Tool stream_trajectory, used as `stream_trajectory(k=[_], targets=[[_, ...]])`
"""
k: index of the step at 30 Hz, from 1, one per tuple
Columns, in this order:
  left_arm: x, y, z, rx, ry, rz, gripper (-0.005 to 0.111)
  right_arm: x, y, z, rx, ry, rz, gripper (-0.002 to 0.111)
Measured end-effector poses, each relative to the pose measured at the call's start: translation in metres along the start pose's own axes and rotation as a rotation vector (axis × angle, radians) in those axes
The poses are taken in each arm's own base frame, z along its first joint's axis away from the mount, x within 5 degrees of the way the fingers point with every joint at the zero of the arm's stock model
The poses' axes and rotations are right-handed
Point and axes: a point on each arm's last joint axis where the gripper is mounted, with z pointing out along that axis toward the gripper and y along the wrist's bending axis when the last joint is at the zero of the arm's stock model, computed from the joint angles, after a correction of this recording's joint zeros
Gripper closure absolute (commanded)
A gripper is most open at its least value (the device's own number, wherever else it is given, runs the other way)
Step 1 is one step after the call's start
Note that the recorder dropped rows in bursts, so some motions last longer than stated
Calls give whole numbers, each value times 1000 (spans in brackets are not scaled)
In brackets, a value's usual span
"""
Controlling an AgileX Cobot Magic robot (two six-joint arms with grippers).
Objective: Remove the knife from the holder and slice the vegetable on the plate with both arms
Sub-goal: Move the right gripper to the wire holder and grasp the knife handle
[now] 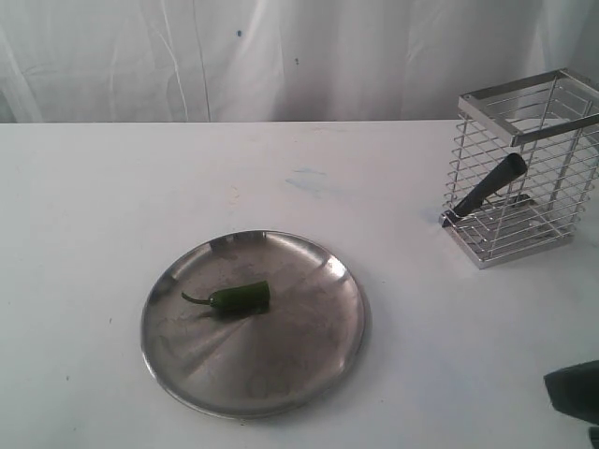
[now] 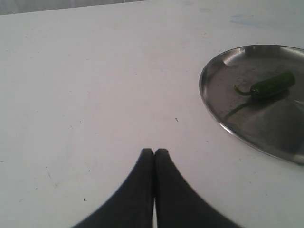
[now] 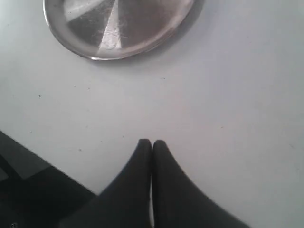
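left gripper (image 2: 154, 152), right gripper (image 3: 152, 142) clenched, empty, over table (image 1: 112, 187); knife (image 1: 487, 193) tilted inside holder (image 1: 510, 91) bars; vegetable (image 1: 241, 297) on plate (image 1: 309, 351).

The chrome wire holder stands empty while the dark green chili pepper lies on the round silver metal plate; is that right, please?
Not quite: the exterior view shows a black-handled knife leaning inside the chrome wire holder; the green chili pepper does lie on the silver plate.

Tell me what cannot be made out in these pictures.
Knife: exterior view, blade blurred among the holder bars.
Right arm: exterior view, cut off by the corner.
Plate: right wrist view, cut off by the edge; chili pepper not in that view.
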Motion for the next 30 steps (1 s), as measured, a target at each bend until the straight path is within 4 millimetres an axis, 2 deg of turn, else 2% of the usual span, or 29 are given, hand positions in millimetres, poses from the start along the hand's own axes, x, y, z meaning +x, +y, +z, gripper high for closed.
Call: stream_trajectory(k=[4,7,10,11,13,15,18,30], targets=[[0,0,0,0,0,0,107,-21,-9,14,43,-67,11,108],[0,0,0,0,0,0,107,-59,-28,17,206,-78,27,108],[0,0,0,0,0,0,107,-98,-47,34,328,-2,17,108],[0,0,0,0,0,0,107,-109,-51,40,342,12,11,105],[0,0,0,0,0,0,107,-122,-54,46,346,14,8,89],[0,0,0,0,0,0,107,-131,-56,50,347,-15,3,67],[0,0,0,0,0,0,107,-139,-57,52,348,-67,-2,52],[0,0,0,0,0,0,107,-150,-80,75,500,-84,-2,51]])
